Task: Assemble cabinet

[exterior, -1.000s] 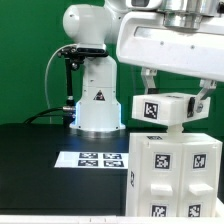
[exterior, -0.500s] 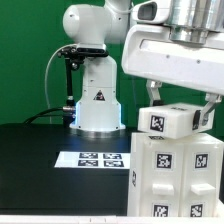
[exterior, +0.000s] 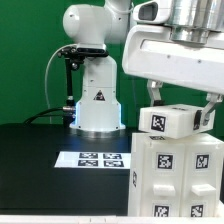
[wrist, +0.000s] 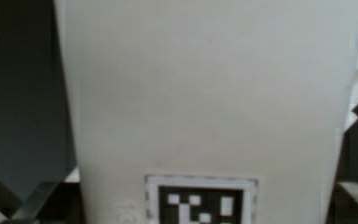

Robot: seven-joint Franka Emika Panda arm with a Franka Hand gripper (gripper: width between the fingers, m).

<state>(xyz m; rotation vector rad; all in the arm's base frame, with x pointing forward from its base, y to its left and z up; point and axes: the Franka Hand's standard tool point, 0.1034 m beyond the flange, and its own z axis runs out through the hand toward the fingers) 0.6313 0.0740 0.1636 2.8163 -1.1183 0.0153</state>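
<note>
The cabinet body [exterior: 178, 178] is a white box with several black-and-white tags, standing on the black table at the exterior view's right. My gripper [exterior: 182, 108] is right above it, shut on a white cabinet piece [exterior: 176, 120] with a tag on its front. The piece hangs just over the top of the body; I cannot tell whether they touch. In the wrist view the held white piece [wrist: 202, 100] fills the middle, with one tag [wrist: 202, 202] near my dark fingertips [wrist: 30, 200]. Two white knobs show on the body's front.
The marker board [exterior: 95, 158] lies flat on the black table [exterior: 35, 160], left of the cabinet body. The white robot pedestal [exterior: 97, 100] with a black triangle logo stands behind it. A green wall is at the back.
From a second ago, my gripper and the held white piece have moved to the exterior view's right and slightly down over the cabinet body. Little has moved in the last half second.
</note>
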